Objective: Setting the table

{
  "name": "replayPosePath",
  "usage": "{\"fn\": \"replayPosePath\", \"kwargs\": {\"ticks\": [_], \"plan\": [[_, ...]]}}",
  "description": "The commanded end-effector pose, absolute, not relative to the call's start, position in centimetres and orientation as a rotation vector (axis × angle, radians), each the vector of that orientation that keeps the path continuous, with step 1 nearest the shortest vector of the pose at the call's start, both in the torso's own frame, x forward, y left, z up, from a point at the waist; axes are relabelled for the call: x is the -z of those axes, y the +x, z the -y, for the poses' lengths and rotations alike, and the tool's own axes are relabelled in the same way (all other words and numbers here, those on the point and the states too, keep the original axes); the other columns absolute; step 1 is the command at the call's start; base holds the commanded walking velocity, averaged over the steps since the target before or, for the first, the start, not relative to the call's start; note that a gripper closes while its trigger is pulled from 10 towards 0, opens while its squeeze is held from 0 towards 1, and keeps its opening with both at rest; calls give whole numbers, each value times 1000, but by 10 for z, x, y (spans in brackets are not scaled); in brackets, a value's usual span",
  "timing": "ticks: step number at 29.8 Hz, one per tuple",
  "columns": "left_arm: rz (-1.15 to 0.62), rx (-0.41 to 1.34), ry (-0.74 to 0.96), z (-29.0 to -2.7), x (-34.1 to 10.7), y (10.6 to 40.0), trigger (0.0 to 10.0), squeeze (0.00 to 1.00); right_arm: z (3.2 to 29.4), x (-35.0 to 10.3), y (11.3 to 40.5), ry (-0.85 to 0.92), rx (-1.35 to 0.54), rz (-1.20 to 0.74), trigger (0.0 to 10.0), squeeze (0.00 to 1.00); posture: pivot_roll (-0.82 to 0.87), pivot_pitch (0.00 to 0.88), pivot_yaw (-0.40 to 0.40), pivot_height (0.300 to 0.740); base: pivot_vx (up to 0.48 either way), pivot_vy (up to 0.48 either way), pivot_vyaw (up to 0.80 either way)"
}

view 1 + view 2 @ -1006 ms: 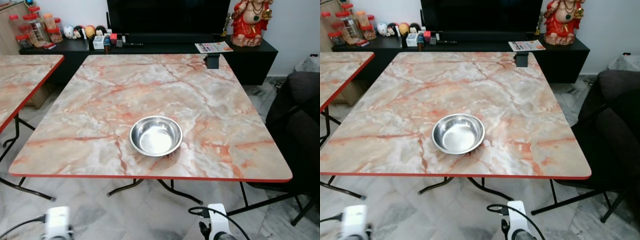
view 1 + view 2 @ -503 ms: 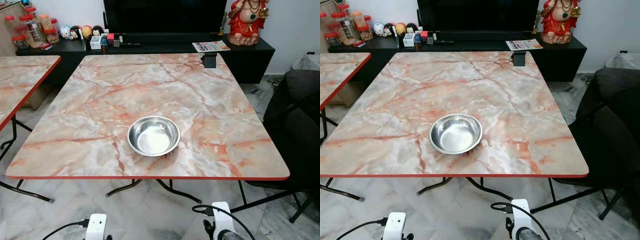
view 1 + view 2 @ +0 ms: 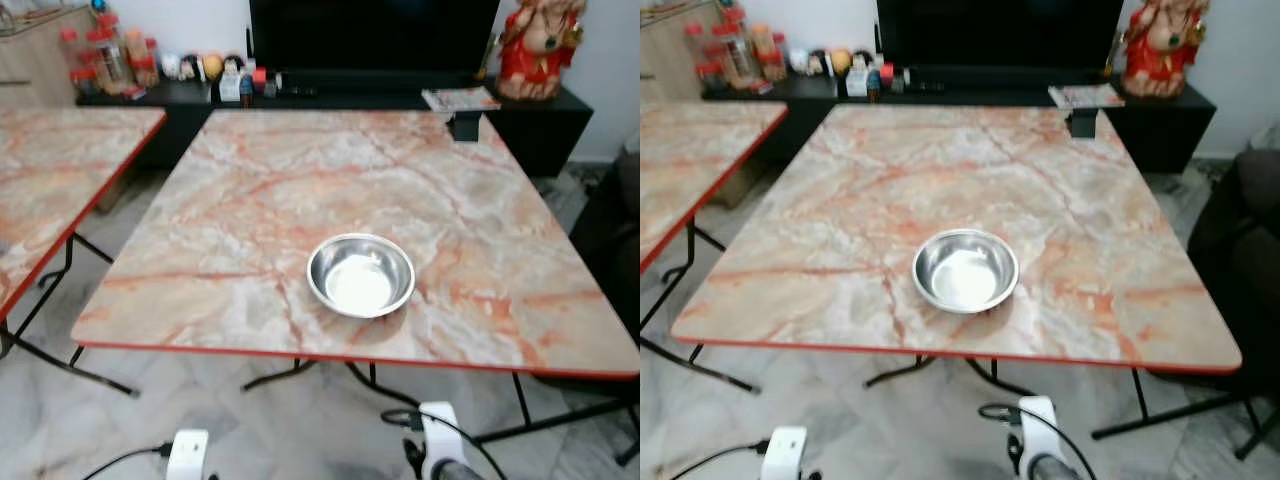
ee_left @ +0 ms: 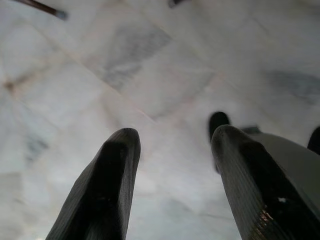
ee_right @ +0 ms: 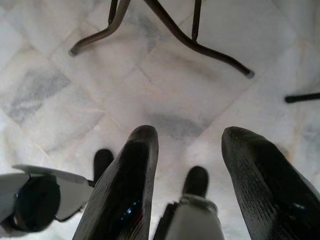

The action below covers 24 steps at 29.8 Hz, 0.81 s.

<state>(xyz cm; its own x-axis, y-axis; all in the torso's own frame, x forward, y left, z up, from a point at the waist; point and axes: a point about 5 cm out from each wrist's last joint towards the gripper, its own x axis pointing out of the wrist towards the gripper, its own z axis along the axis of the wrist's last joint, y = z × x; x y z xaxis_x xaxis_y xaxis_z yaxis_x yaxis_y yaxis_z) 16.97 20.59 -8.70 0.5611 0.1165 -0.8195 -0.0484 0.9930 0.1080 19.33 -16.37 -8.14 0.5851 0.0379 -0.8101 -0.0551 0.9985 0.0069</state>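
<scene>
A shiny steel bowl (image 3: 360,275) stands empty on the pink marble-patterned table (image 3: 230,210), close to its near red edge. Both arms hang low in front of that edge, their wrists at the bottom of the eye views. My left gripper (image 4: 172,145) points down at the pale floor, its two black fingers apart with nothing between them. My right gripper (image 5: 192,145) also points down at the floor, open and empty, above the table's dark legs (image 5: 190,37).
A second marble table (image 3: 50,190) stands to the left. A black TV bench (image 3: 330,95) with jars, small figures and a red statue (image 3: 540,45) runs behind. A dark chair (image 3: 1250,260) sits to the right. A small black object (image 3: 465,125) rests at the table's far edge.
The whole picture has shifted right, so the camera has turned left. The left wrist moved inward a second ago. The bowl stays where it was on the table.
</scene>
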Motion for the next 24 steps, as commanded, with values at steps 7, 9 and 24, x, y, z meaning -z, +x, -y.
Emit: {"fn": "replayPosePath", "kwargs": {"ticks": [7, 9, 24], "plan": [[-967, -109, 56, -202, 87, 171, 10000, 0, 173, 82, 190, -32, -31, -951, 10000, 0, -16, 0, 27, 740, 0, 480, 0], [-967, -110, 55, -202, 87, 171, 10000, 0, 173, 82, 190, -34, -34, -953, 10000, 0, -16, 0, 28, 740, 0, 480, 0], [-975, -135, 71, -208, 88, 168, 10000, 0, 164, 84, 189, -23, -59, -955, 10000, 0, 10, 0, 35, 740, 0, 480, 122]]}}
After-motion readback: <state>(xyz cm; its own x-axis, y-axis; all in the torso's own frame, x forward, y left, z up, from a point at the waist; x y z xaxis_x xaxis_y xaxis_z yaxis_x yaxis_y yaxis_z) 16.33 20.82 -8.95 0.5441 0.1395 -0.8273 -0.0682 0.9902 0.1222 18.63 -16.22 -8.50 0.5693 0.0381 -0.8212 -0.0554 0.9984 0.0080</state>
